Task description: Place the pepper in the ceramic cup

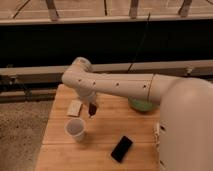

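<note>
The white ceramic cup [75, 128] stands upright on the wooden table [100, 150], near its left front. My gripper [92, 109] hangs from the white arm just above and to the right of the cup. It is shut on the small dark red pepper [92, 108], which hangs down between the fingers, above the table and a little right of the cup's rim.
A tan block [75, 107] lies left of the gripper, behind the cup. A black phone [121, 148] lies at the front middle. A green bowl [142, 105] sits at the back right, partly hidden by the arm. A white object [157, 134] stands at the table's right edge.
</note>
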Controlling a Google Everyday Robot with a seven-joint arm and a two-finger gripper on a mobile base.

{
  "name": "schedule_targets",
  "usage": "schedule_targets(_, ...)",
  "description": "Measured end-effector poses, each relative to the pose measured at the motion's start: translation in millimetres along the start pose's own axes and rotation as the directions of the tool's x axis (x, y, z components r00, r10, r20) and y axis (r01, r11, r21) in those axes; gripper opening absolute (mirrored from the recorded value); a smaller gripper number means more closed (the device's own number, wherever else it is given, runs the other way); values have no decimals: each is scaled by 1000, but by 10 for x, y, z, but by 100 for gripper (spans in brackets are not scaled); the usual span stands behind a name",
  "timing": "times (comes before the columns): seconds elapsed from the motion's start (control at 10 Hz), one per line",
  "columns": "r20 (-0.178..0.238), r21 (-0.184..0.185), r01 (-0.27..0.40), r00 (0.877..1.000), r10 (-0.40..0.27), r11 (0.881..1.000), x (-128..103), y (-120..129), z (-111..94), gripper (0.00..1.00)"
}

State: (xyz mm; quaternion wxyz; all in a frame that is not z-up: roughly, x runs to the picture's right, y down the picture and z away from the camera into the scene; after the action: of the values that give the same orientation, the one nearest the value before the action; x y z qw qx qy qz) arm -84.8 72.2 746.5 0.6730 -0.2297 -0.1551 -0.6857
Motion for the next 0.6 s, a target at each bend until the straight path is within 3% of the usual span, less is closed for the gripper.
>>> schedule_targets(0.6, -26, 18, 54, 998, -53, 998, -163, -301, -62, 4)
